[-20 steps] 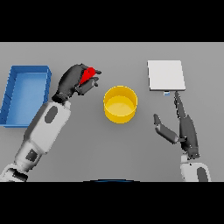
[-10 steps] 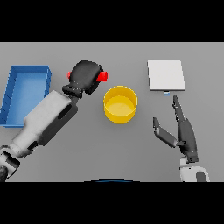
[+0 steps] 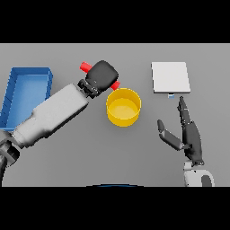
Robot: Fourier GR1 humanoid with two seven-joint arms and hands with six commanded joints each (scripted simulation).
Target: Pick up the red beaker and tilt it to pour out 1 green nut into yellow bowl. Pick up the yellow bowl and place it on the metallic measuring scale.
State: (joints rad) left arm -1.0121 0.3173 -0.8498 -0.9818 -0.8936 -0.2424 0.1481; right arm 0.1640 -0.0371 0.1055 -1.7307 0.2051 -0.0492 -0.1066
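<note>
The grey table (image 3: 67,166) carries a blue tray (image 3: 27,90) on the left, a yellow bowl (image 3: 123,107) in the middle and a flat white scale (image 3: 170,77) to the right. The left hand (image 3: 102,77) has its fingers wrapped round the red beaker (image 3: 85,67), holding it tipped on its side just behind the bowl's far rim, red showing on either side of the hand. The right hand (image 3: 188,134) hovers near the scale's front edge, fingers straight and spread, holding nothing.
</note>
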